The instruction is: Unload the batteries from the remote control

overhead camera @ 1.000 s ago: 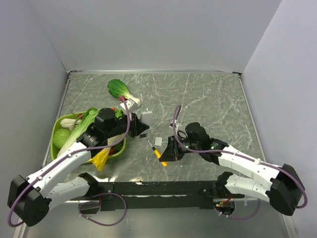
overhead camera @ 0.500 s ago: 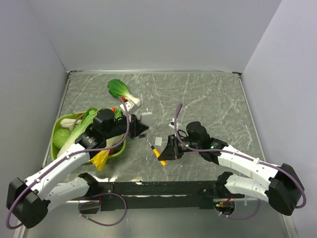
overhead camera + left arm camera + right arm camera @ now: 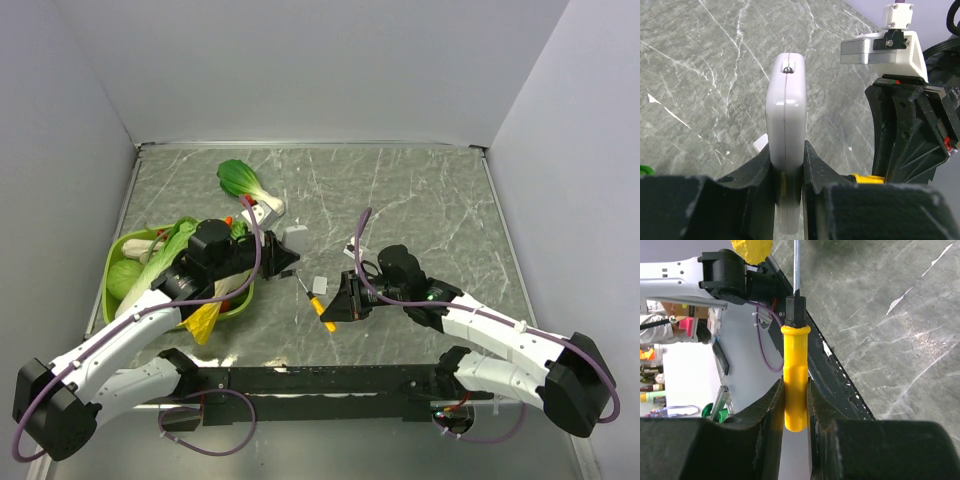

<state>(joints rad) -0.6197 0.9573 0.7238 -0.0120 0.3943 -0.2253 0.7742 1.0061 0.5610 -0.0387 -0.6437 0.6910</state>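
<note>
Both jaw pairs closed tight, I note: left gripper (image 3: 787, 161) pinches the slim white rectangular remote control (image 3: 786, 110) edge-on; right gripper (image 3: 795, 390) clamps the yellow-handled screwdriver (image 3: 795, 357).

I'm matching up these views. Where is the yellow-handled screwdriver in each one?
Top external: screwdriver near the table's centre, held by the right pincer.
Left wrist: only a yellow sliver, lower right.
Right wrist: upright at centre, clamped in that pincer.
Shared landmark: the marbled tabletop.
</note>
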